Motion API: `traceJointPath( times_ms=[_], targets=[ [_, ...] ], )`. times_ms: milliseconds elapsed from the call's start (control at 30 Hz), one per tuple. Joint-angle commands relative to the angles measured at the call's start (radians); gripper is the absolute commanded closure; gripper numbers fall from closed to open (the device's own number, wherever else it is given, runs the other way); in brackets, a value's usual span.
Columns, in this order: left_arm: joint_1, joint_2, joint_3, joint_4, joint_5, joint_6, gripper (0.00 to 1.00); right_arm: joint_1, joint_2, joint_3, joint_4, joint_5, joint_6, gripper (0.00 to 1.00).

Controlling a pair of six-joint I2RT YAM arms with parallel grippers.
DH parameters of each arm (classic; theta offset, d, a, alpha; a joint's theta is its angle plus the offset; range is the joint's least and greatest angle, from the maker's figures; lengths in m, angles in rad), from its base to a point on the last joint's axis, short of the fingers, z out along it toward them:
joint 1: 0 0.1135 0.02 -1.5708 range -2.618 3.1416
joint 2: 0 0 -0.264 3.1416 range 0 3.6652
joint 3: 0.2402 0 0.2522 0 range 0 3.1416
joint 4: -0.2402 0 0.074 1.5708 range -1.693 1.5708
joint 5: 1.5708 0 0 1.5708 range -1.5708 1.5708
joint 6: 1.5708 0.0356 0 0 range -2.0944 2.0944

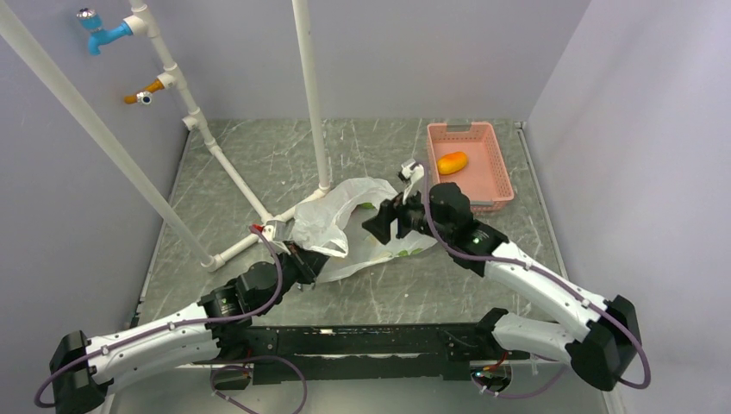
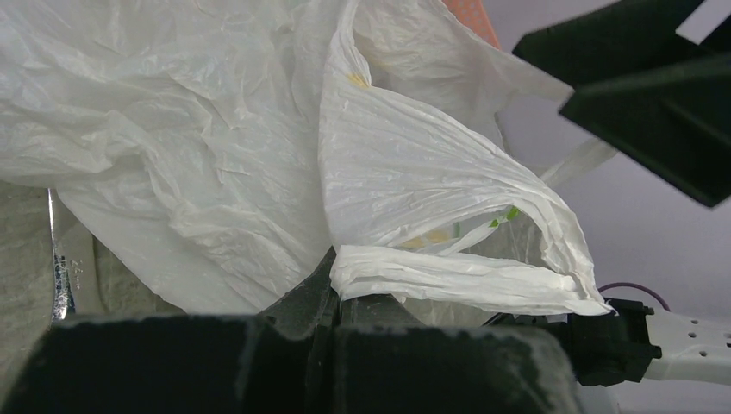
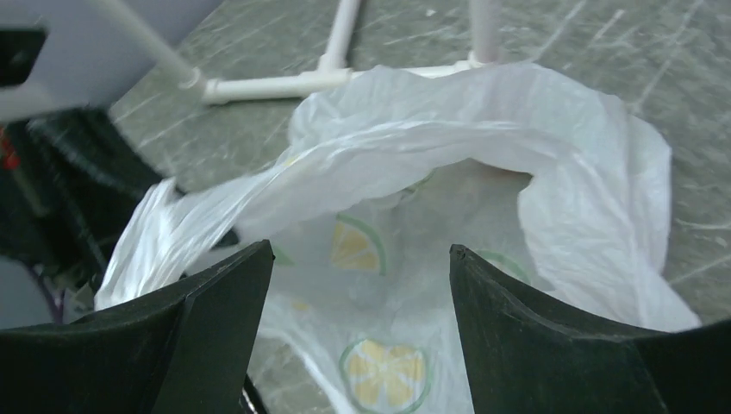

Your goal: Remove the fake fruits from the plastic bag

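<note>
The bag (image 1: 332,216) is thin, crinkled, translucent white film printed with lemon slices. It lies slumped mid-table on the grey veined, marble-look table (image 1: 259,155), with its mouth gaping toward the right arm. The left gripper (image 2: 336,302) is closed on a folded, flattened band of the bag's rim and lifts that edge into a taut ridge. The film behind it billows in loose creases. The right gripper (image 3: 358,250) hangs just before the mouth with its blunt black fingers (image 3: 224,302) spread wide and nothing between them. Inside, only printed film shows; whether a fruit lies there cannot be told. The mango (image 1: 452,162), a smooth, glossy orange oval, lies apart from the bag in the pink slotted basket (image 1: 500,185) at the far right. The right arm's wrist sits near the basket's near left corner. The foot of the white pipes (image 1: 237,185) lies just beside the bag's left and far edges, hemming that side. Bare table lies open in front of the bag and between bag and basket.
</note>
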Motion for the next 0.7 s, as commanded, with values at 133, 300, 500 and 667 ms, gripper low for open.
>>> traceJointPath(
  times_ms=[133,300,500,667],
  targets=[
    [-0.004,-0.057,-0.002,0.04,-0.033,0.015,1.0,0.026,-0.103,-0.091,0.065,-0.034,-0.051,0.29],
    [-0.005,-0.083,0.005,0.042,-0.024,0.017,1.0,0.028,-0.036,-0.128,0.136,-0.012,-0.003,0.48],
    [-0.005,-0.066,0.057,0.044,0.01,0.054,1.0,0.065,0.076,-0.125,0.171,-0.019,-0.013,0.5],
    [-0.005,-0.028,0.06,0.094,0.05,0.042,1.0,0.079,0.212,-0.083,0.217,0.131,0.039,0.4]
  ],
)
